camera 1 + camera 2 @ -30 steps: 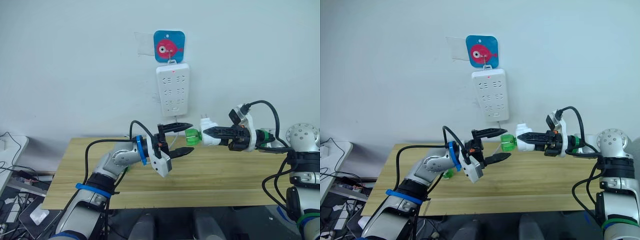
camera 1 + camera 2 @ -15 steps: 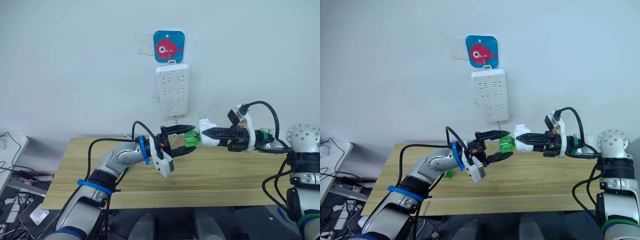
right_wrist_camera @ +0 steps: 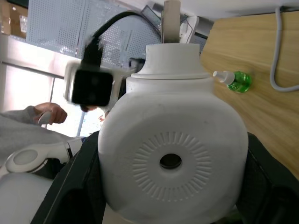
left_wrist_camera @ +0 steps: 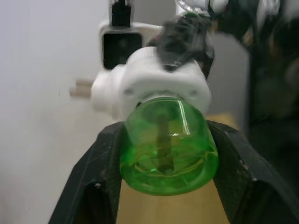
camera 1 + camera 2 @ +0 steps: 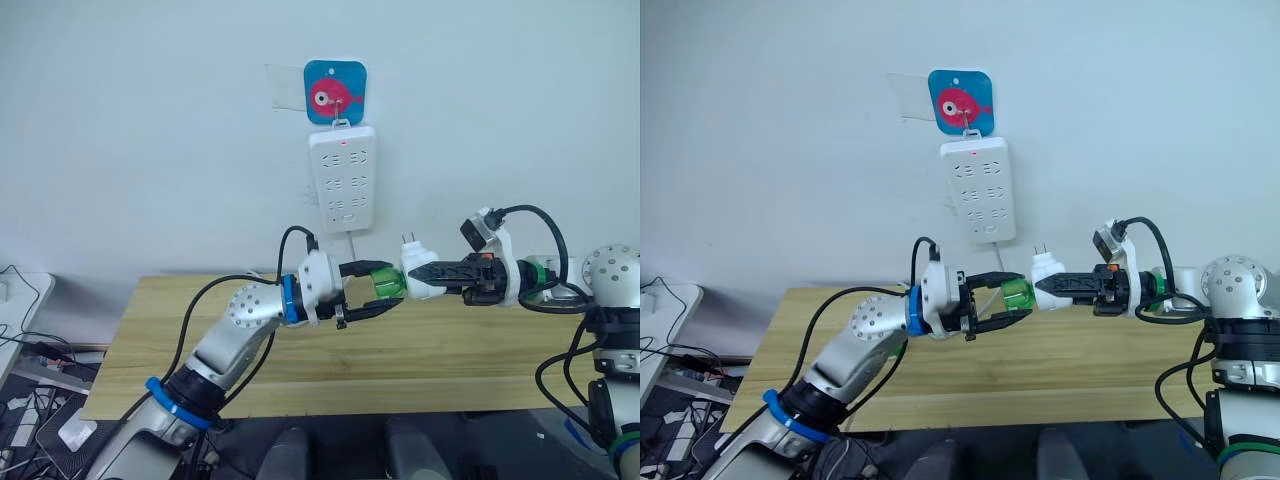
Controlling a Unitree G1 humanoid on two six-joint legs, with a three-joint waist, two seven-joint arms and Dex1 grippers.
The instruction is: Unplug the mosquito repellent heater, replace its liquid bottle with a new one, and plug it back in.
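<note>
- Where my left gripper (image 5: 362, 291) reaches in above the wooden table (image 5: 140, 340), its black fingers bracket the green liquid bottle (image 4: 167, 148) narrowly; I cannot tell whether they press it.
- Mid-air between both arms: mosquito repellent heater (image 3: 172, 165), white, rounded, round vent hole, prongs upward, bottle attached.
- My right gripper (image 5: 428, 272) clamps it.
</note>
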